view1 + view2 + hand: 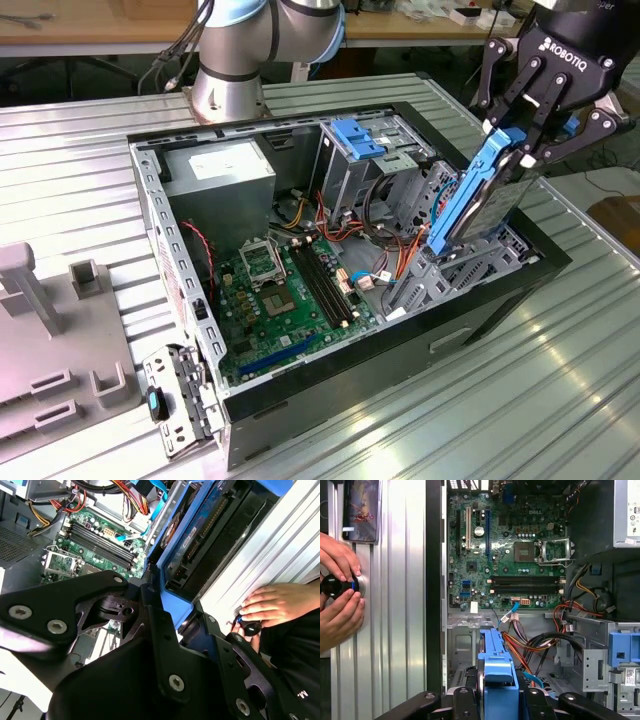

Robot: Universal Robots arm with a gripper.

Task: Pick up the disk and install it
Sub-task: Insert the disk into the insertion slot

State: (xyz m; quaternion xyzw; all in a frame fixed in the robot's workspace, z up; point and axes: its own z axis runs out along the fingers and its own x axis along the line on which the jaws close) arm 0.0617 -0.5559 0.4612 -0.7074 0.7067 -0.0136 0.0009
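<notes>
Now, in the exterior view, the gripper is clenched on the disk, which hangs tilted over the drive bay at the exterior view's right end of the open computer case. Orange cables lie just beside it. In the second wrist view, the disk is between the motherboard and a person's hand, which touches a black knob. In the first wrist view, the cables bunch near the disk.

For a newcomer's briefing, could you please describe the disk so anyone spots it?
Find the open computer case on the metal table. Above its end at the exterior view's right, the claw grips the disk, tilted on edge. Unlike the blue latch nearby, it is a grey slab with blue rails.
</notes>
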